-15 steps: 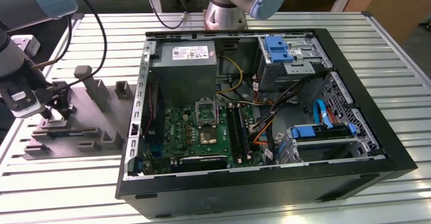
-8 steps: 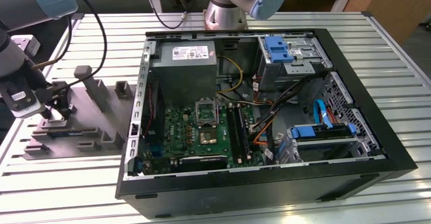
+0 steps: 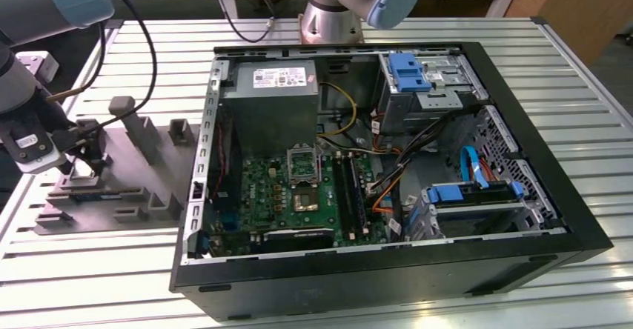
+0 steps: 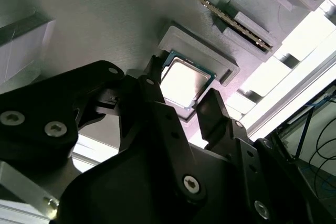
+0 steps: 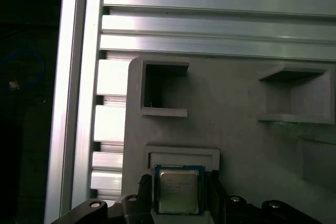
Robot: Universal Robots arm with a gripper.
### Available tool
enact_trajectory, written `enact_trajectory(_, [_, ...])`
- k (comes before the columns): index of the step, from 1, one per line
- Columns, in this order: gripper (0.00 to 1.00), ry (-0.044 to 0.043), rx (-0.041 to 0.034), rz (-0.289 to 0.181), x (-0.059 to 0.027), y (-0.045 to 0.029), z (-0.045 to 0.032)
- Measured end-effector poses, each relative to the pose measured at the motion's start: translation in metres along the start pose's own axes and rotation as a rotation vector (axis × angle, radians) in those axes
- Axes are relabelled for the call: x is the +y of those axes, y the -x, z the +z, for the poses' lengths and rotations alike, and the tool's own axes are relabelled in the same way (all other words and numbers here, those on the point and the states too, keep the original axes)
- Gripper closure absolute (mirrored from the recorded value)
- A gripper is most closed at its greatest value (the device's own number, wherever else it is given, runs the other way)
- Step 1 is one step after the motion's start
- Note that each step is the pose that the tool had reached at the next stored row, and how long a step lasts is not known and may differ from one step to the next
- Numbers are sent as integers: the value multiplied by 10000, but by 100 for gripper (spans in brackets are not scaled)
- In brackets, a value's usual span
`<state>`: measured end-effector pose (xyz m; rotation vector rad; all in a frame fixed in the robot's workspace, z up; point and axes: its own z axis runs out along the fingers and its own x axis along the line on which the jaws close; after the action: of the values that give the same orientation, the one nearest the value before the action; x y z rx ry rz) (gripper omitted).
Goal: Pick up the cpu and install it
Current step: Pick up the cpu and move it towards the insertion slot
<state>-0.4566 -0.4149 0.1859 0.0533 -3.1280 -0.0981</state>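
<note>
Claw (image 4: 182,84), two fingers (image 4: 214,111) spread, straddles one cpu (image 4: 185,77) in grey holder (image 4: 227,70).

Cpu (image 5: 178,191): silvery-grey top, thin blue-green rim. Gripper (image 4: 182,92) matte black w/ silver screws. Parts tray (image 5: 236,129) flat pale grey. Table (image 3: 89,270) bright alu, striped in slats. PC case (image 3: 396,284) black; board (image 3: 287,195) green inside; PSU box (image 3: 269,114) grey w/ white label; drive clips (image 3: 405,71) blue, cable (image 3: 473,170) blue too, wires (image 3: 384,188) orange

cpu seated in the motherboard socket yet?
No: in the first wrist view the cpu lies in a recess of the grey fixture plate.
</note>
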Motion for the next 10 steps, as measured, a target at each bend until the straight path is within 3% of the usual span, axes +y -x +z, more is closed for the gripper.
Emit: enact_trajectory(10, [46, 2, 5, -98, -8, 0, 5])
